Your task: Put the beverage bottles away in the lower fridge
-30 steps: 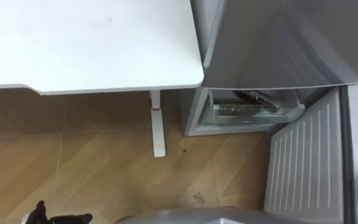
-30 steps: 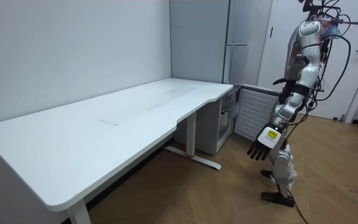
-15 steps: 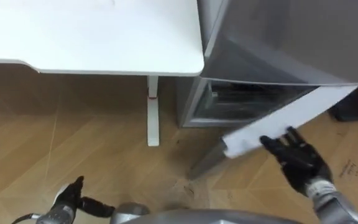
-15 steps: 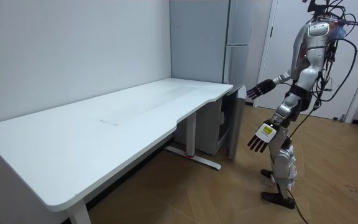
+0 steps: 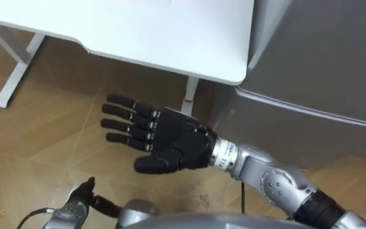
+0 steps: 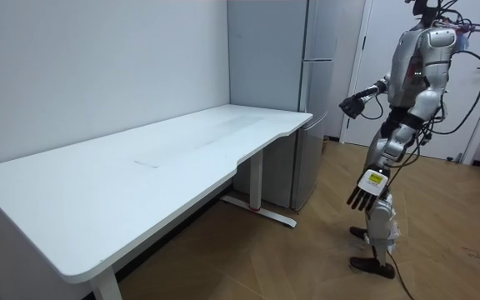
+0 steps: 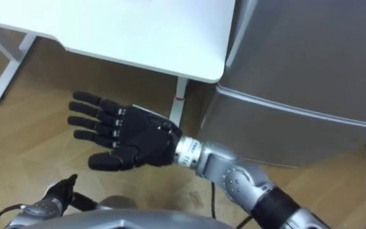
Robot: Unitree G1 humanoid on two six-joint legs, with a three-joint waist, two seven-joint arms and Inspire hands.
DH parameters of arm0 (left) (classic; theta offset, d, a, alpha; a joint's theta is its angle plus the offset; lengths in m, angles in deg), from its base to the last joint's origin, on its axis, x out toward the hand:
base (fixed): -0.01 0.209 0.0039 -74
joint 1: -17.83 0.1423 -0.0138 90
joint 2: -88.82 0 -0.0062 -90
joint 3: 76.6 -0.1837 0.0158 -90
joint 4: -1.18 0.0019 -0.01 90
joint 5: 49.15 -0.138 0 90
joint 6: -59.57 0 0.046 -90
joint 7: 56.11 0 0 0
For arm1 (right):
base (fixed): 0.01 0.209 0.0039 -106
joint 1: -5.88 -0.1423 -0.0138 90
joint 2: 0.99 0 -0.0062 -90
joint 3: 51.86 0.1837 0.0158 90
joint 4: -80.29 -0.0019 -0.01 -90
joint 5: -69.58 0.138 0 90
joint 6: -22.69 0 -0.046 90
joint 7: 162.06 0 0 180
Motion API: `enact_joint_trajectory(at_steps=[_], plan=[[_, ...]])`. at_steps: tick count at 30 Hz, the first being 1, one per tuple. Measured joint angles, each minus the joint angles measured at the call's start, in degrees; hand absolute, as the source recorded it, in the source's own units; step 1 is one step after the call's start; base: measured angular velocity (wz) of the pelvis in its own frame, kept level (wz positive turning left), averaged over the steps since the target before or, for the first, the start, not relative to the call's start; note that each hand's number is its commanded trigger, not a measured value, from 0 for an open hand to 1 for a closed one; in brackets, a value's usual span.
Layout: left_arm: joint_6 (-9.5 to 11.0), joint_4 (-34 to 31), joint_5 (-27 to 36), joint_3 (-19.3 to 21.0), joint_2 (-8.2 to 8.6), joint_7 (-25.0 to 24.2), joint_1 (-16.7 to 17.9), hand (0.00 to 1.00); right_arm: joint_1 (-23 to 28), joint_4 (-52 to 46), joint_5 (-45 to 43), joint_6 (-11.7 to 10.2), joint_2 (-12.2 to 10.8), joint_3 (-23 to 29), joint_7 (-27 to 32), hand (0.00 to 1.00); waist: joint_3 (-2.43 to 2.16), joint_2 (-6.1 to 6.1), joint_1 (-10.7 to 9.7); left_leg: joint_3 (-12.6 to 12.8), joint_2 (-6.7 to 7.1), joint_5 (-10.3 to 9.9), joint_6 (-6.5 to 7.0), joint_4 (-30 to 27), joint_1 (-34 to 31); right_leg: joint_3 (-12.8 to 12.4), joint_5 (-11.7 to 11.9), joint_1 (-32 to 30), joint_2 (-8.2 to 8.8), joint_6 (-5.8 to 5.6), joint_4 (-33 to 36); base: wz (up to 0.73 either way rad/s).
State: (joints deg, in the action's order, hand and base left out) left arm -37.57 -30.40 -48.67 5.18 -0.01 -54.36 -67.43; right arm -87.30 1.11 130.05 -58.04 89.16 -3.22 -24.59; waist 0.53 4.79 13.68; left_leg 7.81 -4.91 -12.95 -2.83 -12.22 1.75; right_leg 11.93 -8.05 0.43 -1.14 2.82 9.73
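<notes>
Fridge (image 5: 316, 70) came biggest: it stood just beyond and to the right of your right hand (image 5: 164, 137), with its lower door (image 5: 310, 133) shut flush. Next in size, the white desk (image 5: 138, 32) lay past that hand's fingertips, its rounded corner close beside the fridge.

You held your right arm raised out in front and swung across your body. The hand pointed left with its fingers straight and spread, the thumb lowest. It clasped nothing and touched nothing. Your left hand (image 5: 75, 207) hung low at your side, below and left of the right one, with its fingers loosely straight.

A second earlier the lower door stood wide open, with a drawer showing inside. Half a second earlier it was half swung to, your right hand just behind its edge. Since then the door had closed and the hand had come away.

You had one fridge, one desk and two hands, both empty.
</notes>
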Motion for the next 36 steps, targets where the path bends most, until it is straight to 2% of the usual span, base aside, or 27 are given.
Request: enact_joint_trajectory(at_steps=[4, 7, 10, 12, 15, 16, 18, 22, 24, 27, 31, 33, 36], plan=[[-0.52, -0.71, 0.00, -0.62, 0.02, 0.58, 0.75, 0.00, 1.22, 0.03, -2.95, 0.68, 1.02, 0.31, -1.42, 0.00, 0.00, -0.15, -0.23, 0.03, -0.04, -0.04, 0.08, 0.42, 0.42, 0.01, 0.03, 0.30, -0.03, -0.04, 0.02, 0.01], [-0.70, -1.62, 0.49, -0.79, 0.31, 0.23, 1.23, 0.00, 3.99, 0.64, -7.05, 0.76, 1.67, 1.89, -3.34, 0.00, 0.00, -0.76, -0.70, -0.01, -0.04, -0.07, 0.13, 0.58, 0.42, 0.16, 0.01, 0.46, 0.00, -0.08, -0.08, 0.03], [-0.67, -1.69, 1.20, -0.41, 0.36, 0.05, 1.89, 0.00, 7.56, 6.04, -11.96, 0.74, 2.80, 6.66, -5.31, 0.00, -0.34, -1.20, -1.61, -0.13, 0.05, -0.04, 0.17, 0.58, 0.63, 0.84, -0.03, 0.71, 0.17, -0.14, -0.15, 0.01], [-0.33, -2.13, 1.22, 1.01, 0.41, 0.12, 3.26, 0.00, 9.64, 11.57, -16.89, 0.66, 4.44, 11.74, -5.08, 0.00, -0.65, -1.02, -3.24, -0.33, 0.24, 0.08, 0.32, 0.51, 0.75, 0.93, -0.13, 0.82, 0.48, -0.30, -0.14, 0.04], [0.28, -1.32, 1.97, 1.66, 0.49, 1.35, 4.23, 0.00, 11.45, 22.36, -25.59, -0.77, 4.52, 19.45, -3.69, 0.00, -0.64, -1.01, -5.63, -0.73, 0.61, 0.16, 0.46, 0.45, 1.04, 1.16, -0.38, 1.51, 0.92, -0.70, -0.23, 0.13], [0.39, -1.50, 2.16, 1.70, 0.42, 1.63, 4.58, 0.00, 11.74, 24.46, -27.15, -0.99, 4.60, 20.46, -3.13, 0.00, -0.67, -0.98, -6.07, -0.73, 0.65, 0.16, 0.46, 0.46, 1.06, 1.28, -0.42, 1.60, 0.92, -0.75, -0.24, 0.08], [1.35, -2.19, 1.79, 3.69, 0.37, 1.85, 6.01, 0.00, 12.51, 33.20, -34.06, -2.18, 3.99, 24.84, -0.92, 0.00, -0.73, -0.64, -7.17, -0.71, 0.74, 0.15, 0.47, 0.54, 1.32, 1.19, -0.46, 1.80, 1.04, -0.82, -0.21, 0.00], [2.80, -2.05, 1.63, 4.66, 0.45, 2.83, 6.53, 0.00, 12.46, 46.33, -37.21, -3.68, 1.88, 27.18, 3.50, 0.00, -0.62, -0.40, -7.50, -0.94, 0.73, 0.15, 0.48, 0.47, 1.41, 1.18, -0.52, 1.95, 1.06, -0.87, -0.37, 0.00], [3.50, -1.00, 0.87, 5.43, 0.69, 3.08, 7.53, 0.00, 12.15, 50.99, -37.02, -5.24, -0.02, 30.30, 5.26, 0.00, -0.57, -0.53, -8.63, -1.44, 0.69, 0.14, 0.48, 0.42, 1.18, 1.36, -0.47, 2.15, 0.99, -0.80, -1.09, 0.08], [3.49, 0.20, -2.63, 6.81, 1.15, 2.96, 8.36, 0.00, 11.99, 54.99, -37.03, -5.62, -2.19, 35.09, 6.97, 0.00, -0.53, -0.90, -9.31, -2.23, 0.76, 0.13, 0.47, 0.81, 1.61, 1.93, -0.60, 2.97, 0.97, -0.86, -1.19, 0.14], [3.28, 0.64, -6.66, 9.97, 2.16, 2.50, 9.91, 0.00, 11.84, 56.82, -37.73, -6.02, -2.37, 36.02, 8.21, 0.00, -0.39, -1.73, -9.36, -2.42, 0.80, 0.13, 0.47, 0.89, 2.03, 2.15, -0.60, 3.55, 0.92, -0.87, -1.72, 0.03], [2.21, 0.75, -8.42, 13.07, 3.35, 2.41, 10.59, 0.00, 11.19, 58.72, -38.09, -6.49, -2.36, 36.56, 8.89, 0.00, -0.37, -2.18, -9.03, -2.62, 0.86, 0.13, 0.47, 0.94, 1.97, 2.21, -0.64, 3.68, 0.88, -0.93, -1.97, 0.05], [0.58, 0.80, -9.60, 13.84, 3.74, 2.03, 11.19, 0.00, 10.88, 60.45, -38.04, -6.67, -2.41, 37.66, 9.51, 0.00, -0.31, -2.60, -9.09, -3.31, 1.03, 0.13, 0.47, 0.96, 1.93, 2.72, -0.79, 3.92, 0.88, -1.03, -2.13, 0.08]])
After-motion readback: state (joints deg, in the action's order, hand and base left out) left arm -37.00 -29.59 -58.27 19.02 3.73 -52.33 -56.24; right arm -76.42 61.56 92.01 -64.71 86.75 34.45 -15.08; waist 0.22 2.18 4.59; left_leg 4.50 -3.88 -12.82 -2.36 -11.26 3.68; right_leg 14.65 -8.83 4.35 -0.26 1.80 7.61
